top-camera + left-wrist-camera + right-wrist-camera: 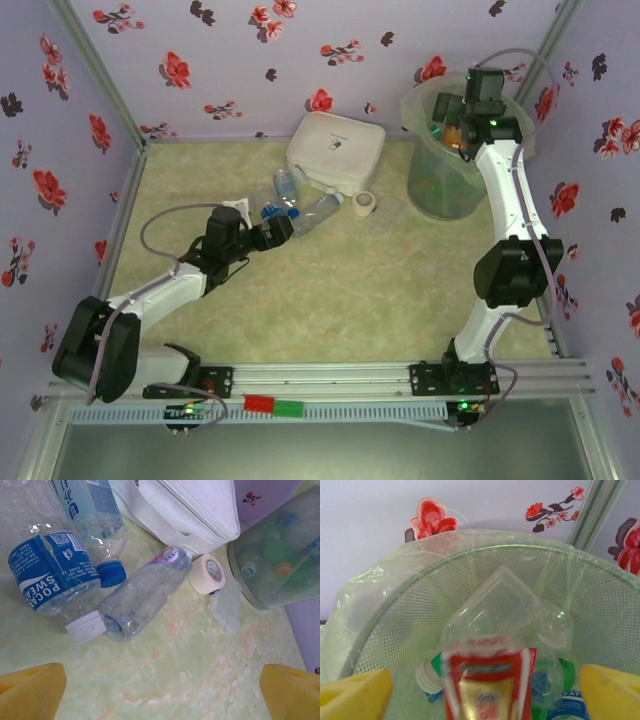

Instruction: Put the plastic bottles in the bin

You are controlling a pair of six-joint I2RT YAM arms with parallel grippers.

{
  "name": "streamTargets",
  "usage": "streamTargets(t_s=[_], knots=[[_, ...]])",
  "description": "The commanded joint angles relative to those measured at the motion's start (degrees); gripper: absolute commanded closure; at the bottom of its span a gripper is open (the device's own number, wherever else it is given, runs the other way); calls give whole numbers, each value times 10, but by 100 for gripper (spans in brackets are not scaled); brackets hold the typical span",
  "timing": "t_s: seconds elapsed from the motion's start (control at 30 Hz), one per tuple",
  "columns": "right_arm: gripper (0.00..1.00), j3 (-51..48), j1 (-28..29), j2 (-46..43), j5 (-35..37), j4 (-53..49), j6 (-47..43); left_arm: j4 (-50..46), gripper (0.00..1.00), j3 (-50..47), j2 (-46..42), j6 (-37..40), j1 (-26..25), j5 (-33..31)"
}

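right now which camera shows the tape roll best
Left wrist: the tape roll is close and sharp, lying between a clear bottle and the bin. The top view has it as a tiny pale ring by the white box.

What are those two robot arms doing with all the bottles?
They are tidying bottles into the bin. The right gripper is open wide over the bin, and a red-labelled bottle shows blurred just below it, apparently dropping in. The left gripper, open too, hovers above three bottles lying on the table by the white box.
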Motion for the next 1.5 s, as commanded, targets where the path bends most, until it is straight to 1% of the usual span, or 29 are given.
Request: streamTargets(t_s=[0.0,0.1,0.27,0.4,0.5,0.6,0.7,0.83,0.93,1.0,1.13,1.23,1.3,1.47], knots=[[0,1,-3,-47,10,20,9,-16,0,30,8,30,-4,9],[0,-22,-2,-86,-7,37,18,-29,0,47,15,42,-5,11],[0,-109,12,-176,-52,94,43,-59,0,84,30,69,-12,11],[0,-187,49,-243,-66,133,52,-87,0,117,43,97,-24,11],[0,-258,85,-288,-90,160,68,-113,0,147,62,116,-33,11],[0,-334,115,-318,-117,178,100,-148,0,183,85,144,-40,10],[1,-428,140,-344,-124,217,153,-203,0,233,113,186,-48,11],[1,-547,168,-360,-130,284,223,-278,0,303,160,246,-59,10],[0,-608,178,-356,-134,313,254,-319,1,346,198,283,-65,6],[0,-631,178,-347,-139,322,264,-341,2,371,227,304,-70,2],[0,-652,179,-327,-149,313,270,-380,4,430,289,353,-74,-40],[0,-661,179,-313,-155,326,279,-406,7,479,333,382,-74,-76],[1,-661,179,-308,-155,332,282,-429,7,511,363,389,-74,-96],[0,-666,180,-306,-154,346,286,-486,9,565,424,389,-74,-105]])
